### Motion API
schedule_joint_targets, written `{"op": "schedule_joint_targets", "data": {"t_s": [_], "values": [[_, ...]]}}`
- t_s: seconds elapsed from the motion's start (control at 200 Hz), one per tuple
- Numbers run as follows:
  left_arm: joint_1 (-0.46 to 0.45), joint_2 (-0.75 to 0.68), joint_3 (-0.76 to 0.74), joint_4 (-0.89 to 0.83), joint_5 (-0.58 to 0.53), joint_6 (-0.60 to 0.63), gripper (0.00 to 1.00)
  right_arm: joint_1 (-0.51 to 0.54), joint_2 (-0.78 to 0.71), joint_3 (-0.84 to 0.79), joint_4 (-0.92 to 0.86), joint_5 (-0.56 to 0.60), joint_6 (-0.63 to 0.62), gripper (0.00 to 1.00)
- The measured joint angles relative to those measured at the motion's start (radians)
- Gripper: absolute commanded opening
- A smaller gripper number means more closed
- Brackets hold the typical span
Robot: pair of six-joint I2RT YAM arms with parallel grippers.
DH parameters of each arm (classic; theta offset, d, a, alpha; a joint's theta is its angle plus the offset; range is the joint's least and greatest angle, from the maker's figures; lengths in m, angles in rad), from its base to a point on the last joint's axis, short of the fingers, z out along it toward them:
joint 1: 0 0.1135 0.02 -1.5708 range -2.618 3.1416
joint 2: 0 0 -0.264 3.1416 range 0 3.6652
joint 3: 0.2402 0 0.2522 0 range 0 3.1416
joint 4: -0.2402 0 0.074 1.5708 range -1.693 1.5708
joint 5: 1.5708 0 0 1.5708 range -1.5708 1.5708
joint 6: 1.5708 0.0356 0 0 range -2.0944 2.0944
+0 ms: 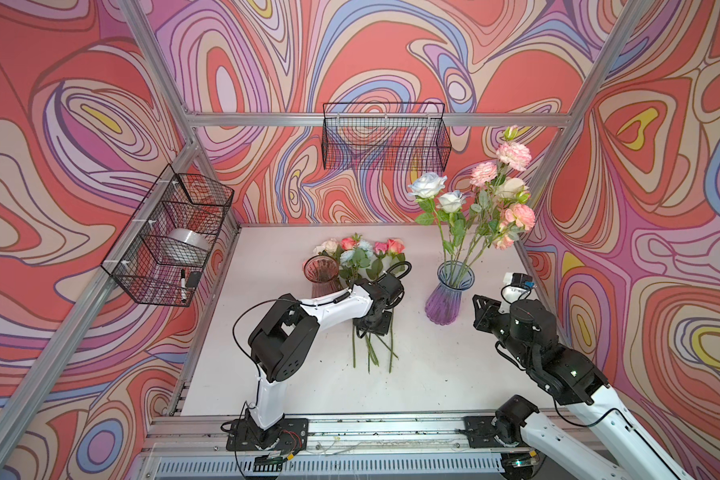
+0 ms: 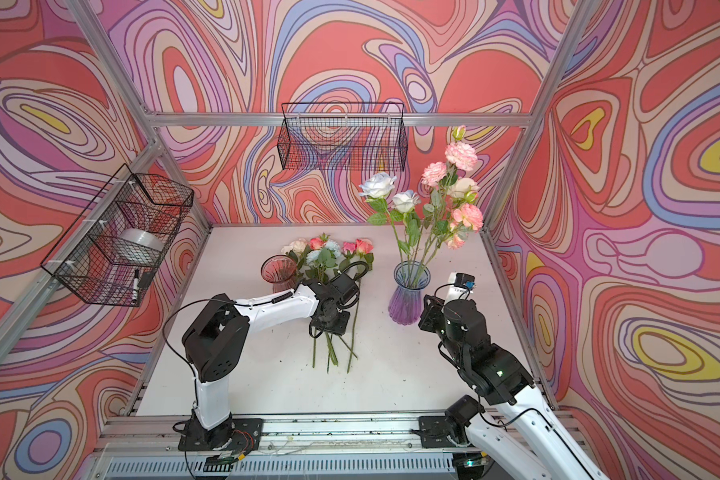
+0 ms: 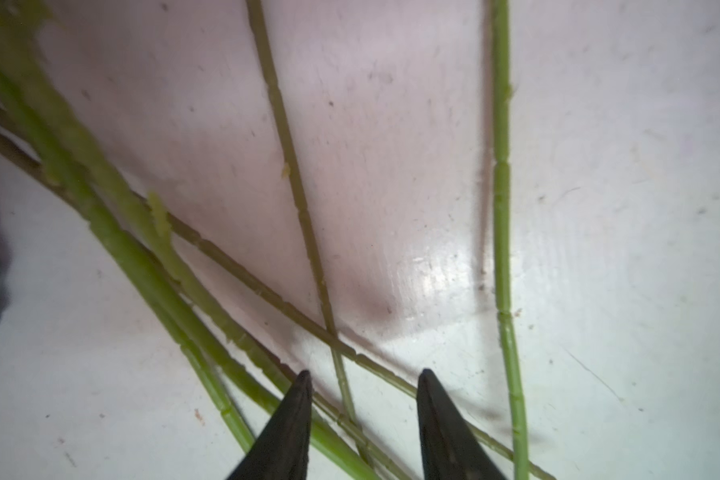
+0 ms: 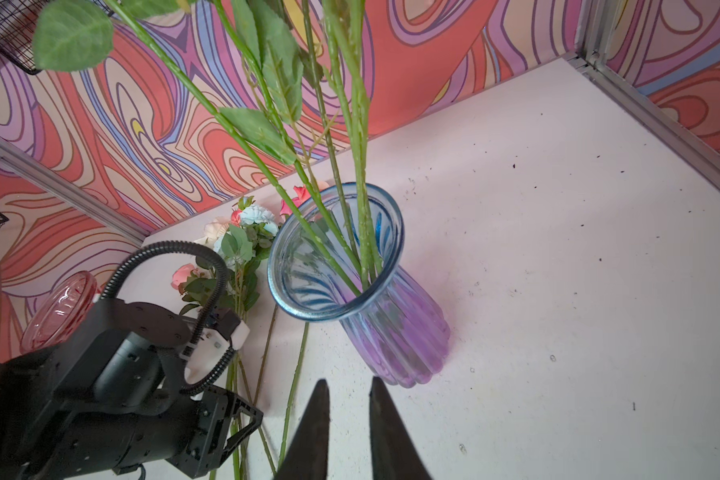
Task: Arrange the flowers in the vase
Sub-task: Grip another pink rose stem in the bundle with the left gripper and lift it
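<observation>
- My left gripper (image 3: 365,376) has its black fingertips (image 3: 302,399) closest to the camera. Green stems (image 3: 296,187) lie crossed on the white table (image 3: 620,208) right under them.
- The loose flowers (image 1: 360,249) lie flat on the table, between the pink vase (image 1: 320,270) and the blue and purple vase (image 1: 443,307).
- In the blue and purple vase stand other flowers (image 1: 495,195).
- My left arm (image 1: 333,311) hangs over the stems and hides part of them.
- My left gripper is part way open with thin stems between the tips. I cannot tell if they touch.
- My right gripper (image 4: 350,384) is near the blue and purple vase. It is open only a crack and holds nothing.
</observation>
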Motion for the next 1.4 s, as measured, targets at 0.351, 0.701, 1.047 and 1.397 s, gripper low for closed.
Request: {"op": "schedule_joint_targets", "data": {"t_s": [0.351,0.701,1.047,1.397], "values": [[-0.055,-0.019,0.067,0.000,0.079,-0.029,0.45,0.000,0.018,0.000,0.001,-0.011,0.000,0.19],[-0.074,0.102,0.042,0.056,0.149,-0.091,0.31,0.000,0.005,0.002,-0.001,-0.014,0.000,0.19],[-0.074,0.103,0.027,0.095,0.172,-0.108,0.06,0.000,-0.005,0.014,-0.016,-0.015,0.007,0.19],[-0.073,0.040,0.021,0.092,0.150,-0.114,0.00,0.000,-0.016,0.069,-0.032,-0.016,0.007,0.19]]}}
